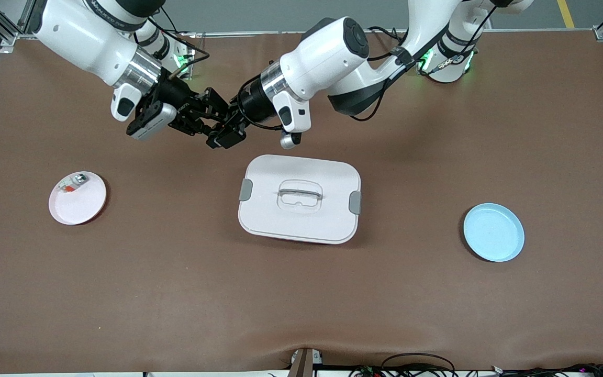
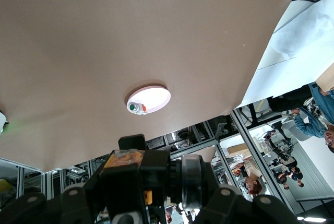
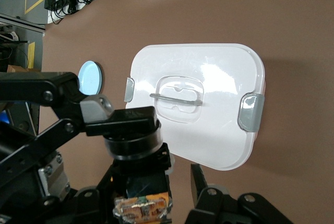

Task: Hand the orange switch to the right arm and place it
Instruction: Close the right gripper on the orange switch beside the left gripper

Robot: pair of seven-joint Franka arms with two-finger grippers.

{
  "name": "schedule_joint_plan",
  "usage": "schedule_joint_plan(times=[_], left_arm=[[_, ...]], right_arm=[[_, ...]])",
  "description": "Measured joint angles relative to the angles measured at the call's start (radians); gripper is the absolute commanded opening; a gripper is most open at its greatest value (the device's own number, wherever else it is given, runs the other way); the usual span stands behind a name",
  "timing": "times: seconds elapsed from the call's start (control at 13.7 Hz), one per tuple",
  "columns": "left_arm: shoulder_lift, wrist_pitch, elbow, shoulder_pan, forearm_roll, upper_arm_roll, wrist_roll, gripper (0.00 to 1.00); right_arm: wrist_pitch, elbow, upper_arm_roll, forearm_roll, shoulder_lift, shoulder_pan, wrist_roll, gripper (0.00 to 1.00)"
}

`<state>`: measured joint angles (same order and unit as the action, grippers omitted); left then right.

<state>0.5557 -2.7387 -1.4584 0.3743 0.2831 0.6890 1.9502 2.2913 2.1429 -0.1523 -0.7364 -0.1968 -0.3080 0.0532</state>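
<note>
Handover in progress, upper centre-left of the front view, above bare table (image 1: 437,314) just up-frame of the white lidded box (image 1: 299,199).

Left claw (image 1: 224,133): clenched on the orange switch (image 3: 136,143). In the right wrist view the black barrel and ring collar of the switch are seen pinched near the frame's lower left; the orange portion is visible below them.

Right claw (image 1: 208,109): meets the left claw tip to tip. Whether its jaws are set on the switch cannot be told; closing judged to be under way.

Recommended for the step:
- Left claw not to be released until the right claw's pads are seated on the barrel, clear of the left claw's pads.
- Arms to be held steady; no pull before grip is confirmed.
- Part is in mid-air, so a drop risk is assumed.

Placement target judged to be the pink plate (image 1: 77,198), lower left area, already carrying a small white-and-silver part (image 1: 73,183). Blue plate (image 1: 493,232), right of frame, bare.
</note>
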Motion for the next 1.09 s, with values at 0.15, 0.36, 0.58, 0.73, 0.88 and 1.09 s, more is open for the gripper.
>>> schedule_joint_plan(times=[0.15,0.36,0.58,0.73,0.88,1.09], left_arm=[[0.000,0.000,0.000,0.000,0.000,0.000,0.000,0.28],[0.001,0.000,0.000,0.001,0.000,0.000,0.000,0.28],[0.003,-0.002,0.003,0.001,0.000,0.000,0.000,0.28],[0.003,-0.002,0.004,0.001,0.000,0.000,0.000,0.28],[0.003,-0.002,0.005,0.001,0.000,0.000,0.000,0.32],[0.004,-0.008,0.005,0.006,0.000,0.000,0.000,0.56]], right_arm=[[-0.002,0.000,0.003,0.000,-0.004,0.000,0.000,0.55],[-0.005,-0.003,0.002,0.000,-0.006,0.000,0.000,0.35],[-0.007,-0.010,0.002,0.003,-0.007,-0.001,-0.008,0.00],[-0.007,-0.012,0.002,0.003,-0.007,-0.001,-0.009,0.00],[-0.007,-0.012,0.002,0.003,-0.007,-0.001,-0.009,0.00],[-0.031,-0.021,0.002,0.022,-0.007,0.005,-0.009,0.00]])
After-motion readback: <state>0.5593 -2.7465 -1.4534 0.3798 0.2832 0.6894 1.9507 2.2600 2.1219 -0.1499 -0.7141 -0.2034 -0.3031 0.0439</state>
